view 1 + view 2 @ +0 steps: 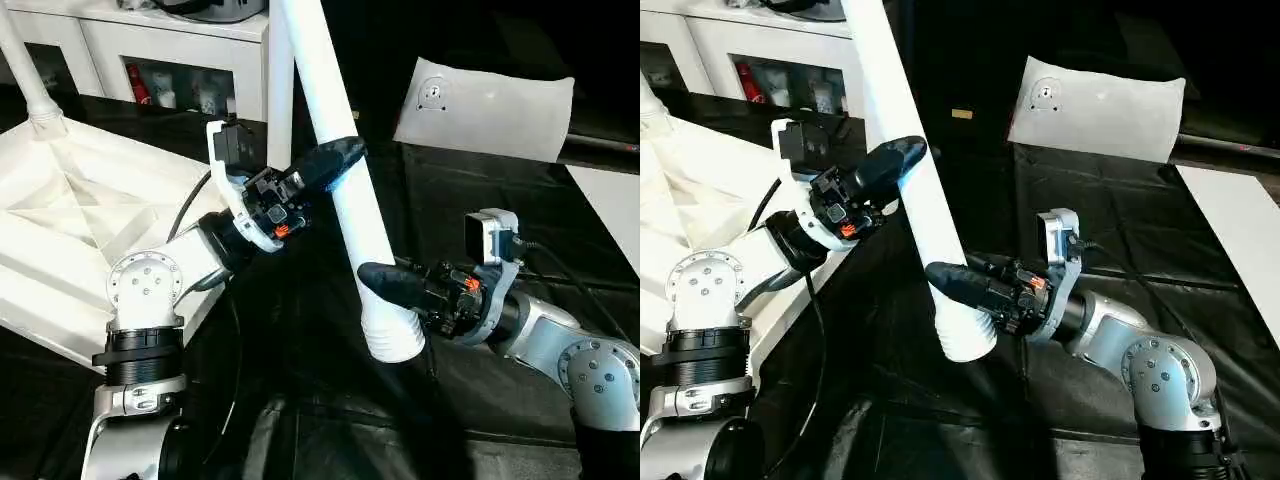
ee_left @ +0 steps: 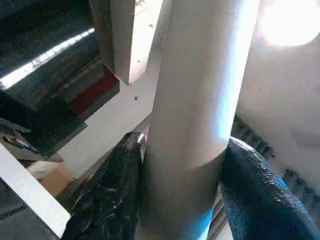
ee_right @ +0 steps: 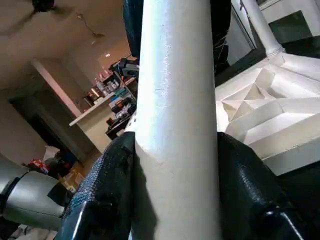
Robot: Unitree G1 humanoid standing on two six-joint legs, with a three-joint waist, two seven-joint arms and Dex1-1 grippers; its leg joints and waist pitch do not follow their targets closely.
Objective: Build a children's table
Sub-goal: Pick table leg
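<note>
The children's table top lies upside down at the left, ribbed underside up, with two legs standing in its far corner sockets. A loose white leg slants across the middle, its ribbed end low over the black cover. My left gripper is shut on the leg at mid-length; in the left wrist view its fingers press both sides. My right gripper is shut on the same leg just above the ribbed end, its fingers hugging the leg.
A black cover spreads under the work. A white cabinet with open shelves stands at the back left. A white cushion-like sheet lies at the back right, and a white panel sits at the right edge.
</note>
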